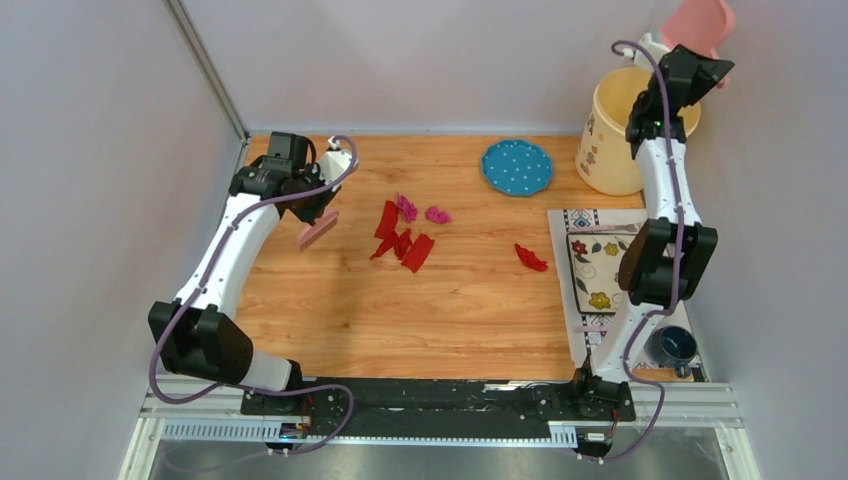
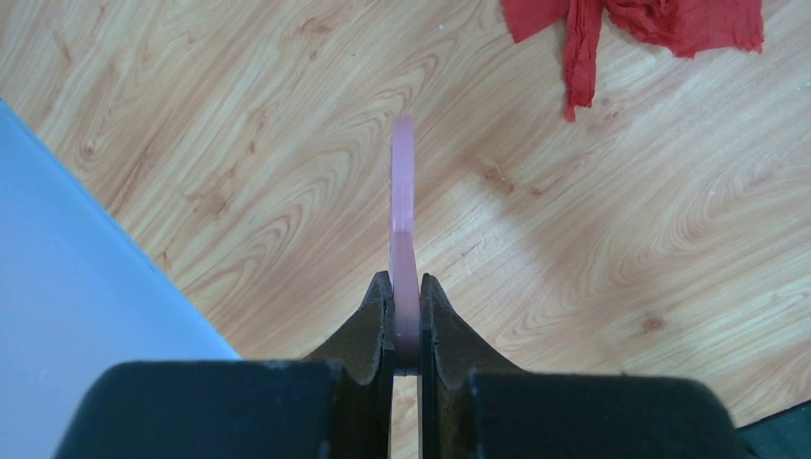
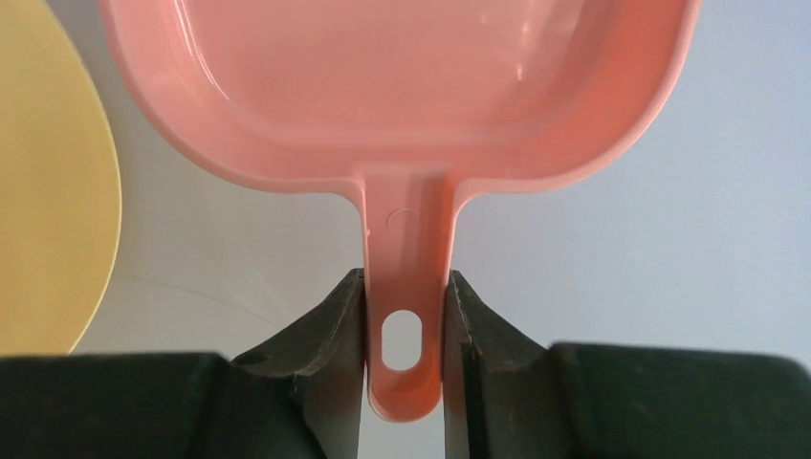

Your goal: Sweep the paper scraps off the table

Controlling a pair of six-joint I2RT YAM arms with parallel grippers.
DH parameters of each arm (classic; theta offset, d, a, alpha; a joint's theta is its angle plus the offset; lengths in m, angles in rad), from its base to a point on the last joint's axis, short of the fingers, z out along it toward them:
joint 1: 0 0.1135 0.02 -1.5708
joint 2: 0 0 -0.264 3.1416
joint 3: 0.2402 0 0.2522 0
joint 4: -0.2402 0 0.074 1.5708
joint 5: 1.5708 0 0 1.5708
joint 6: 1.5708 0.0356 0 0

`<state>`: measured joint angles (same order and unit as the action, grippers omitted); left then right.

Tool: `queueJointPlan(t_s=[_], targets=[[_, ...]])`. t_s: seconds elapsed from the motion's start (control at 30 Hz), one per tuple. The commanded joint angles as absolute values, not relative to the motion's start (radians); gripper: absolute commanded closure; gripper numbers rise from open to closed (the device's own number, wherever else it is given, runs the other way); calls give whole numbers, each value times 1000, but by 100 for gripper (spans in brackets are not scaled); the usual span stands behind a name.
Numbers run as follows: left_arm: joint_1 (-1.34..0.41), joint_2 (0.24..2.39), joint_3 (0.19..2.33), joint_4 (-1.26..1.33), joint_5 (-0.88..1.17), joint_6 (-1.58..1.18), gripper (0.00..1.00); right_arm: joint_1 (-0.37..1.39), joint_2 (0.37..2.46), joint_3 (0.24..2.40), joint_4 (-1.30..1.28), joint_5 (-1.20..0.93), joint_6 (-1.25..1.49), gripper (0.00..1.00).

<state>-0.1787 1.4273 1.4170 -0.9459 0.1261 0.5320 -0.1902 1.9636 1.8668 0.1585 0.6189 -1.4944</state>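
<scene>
The worktop [image 1: 460,320] is bare wood except at its far and right edges. The near right corner is partly hidden by the right arm. That arm also covers part of the patterned placemat [image 1: 592,262] and the rim of a dark mug [image 1: 673,347].

The yellow bin [image 1: 612,135] stands in the far right corner. Above and beside it is the pink dustpan [image 1: 702,24], cut off by the top edge in the overhead view, with its handle lost behind the arm. Only the wrist view shows the right pincer [image 3: 403,287] clamped on that handle at its hanging hole.

A blue dotted plate [image 1: 516,167] lies at the far edge.

From overhead, the hand brush [image 1: 318,231] is a small pink slab under the left arm. The left pincer [image 2: 405,287] is closed tight on it. It shows edge-on there, and I can't make out the bristles.

The paper scraps [image 1: 404,236] lie mid-worktop, right of the brush and not touching it. One scrap lies apart, near the placemat.
</scene>
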Motion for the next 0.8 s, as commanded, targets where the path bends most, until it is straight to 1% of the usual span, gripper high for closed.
queueJointPlan(t_s=[0.0, 0.03, 0.1, 0.13, 0.23, 0.27, 0.33, 0.37, 0.43, 0.47, 0.5, 0.53, 0.6, 0.63, 0.67, 0.77], targets=[[-173, 1379, 1413, -881, 173, 493, 100, -161, 1752, 2005, -116, 574, -934, 100], [-173, 1376, 1413, -874, 190, 486, 100, -153, 1680, 1984, -173, 493, -881, 100], [-173, 1370, 1410, -850, 207, 465, 100, -115, 1617, 1945, -219, 416, -801, 100], [-175, 1365, 1407, -841, 219, 457, 100, -100, 1561, 1927, -304, 337, -710, 100], [-173, 1355, 1387, -804, 236, 430, 100, -26, 1487, 1885, -459, 258, -532, 100], [-173, 1353, 1375, -786, 241, 422, 100, 33, 1436, 1867, -494, 205, -481, 100], [-173, 1347, 1359, -764, 258, 397, 100, 86, 1388, 1820, -569, 129, -379, 100], [-173, 1350, 1344, -744, 262, 387, 100, 136, 1359, 1745, -580, -26, -295, 100], [-173, 1354, 1335, -729, 278, 358, 100, 199, 1299, 1668, -592, -133, -214, 100], [-173, 1358, 1325, -710, 279, 347, 100, 269, 1287, 1629, -609, -196, -156, 100], [-173, 1359, 1321, -700, 282, 324, 100, 303, 1284, 1623, -638, -215, -129, 100], [-173, 1361, 1318, -687, 281, 313, 100, 337, 1290, 1623, -726, -224, -109, 100], [-173, 1359, 1304, -654, 282, 282, 100, 438, 1324, 1650, -843, -197, -66, 100], [-175, 1361, 1302, -646, 287, 272, 100, 471, 1339, 1660, -964, -177, -55, 100], [-173, 1359, 1299, -634, 291, 265, 100, 526, 1353, 1666, -1020, -151, -37, 100], [-173, 1365, 1302, -626, 298, 241, 100, 615, 1382, 1641, -1176, -159, 26, 100]])
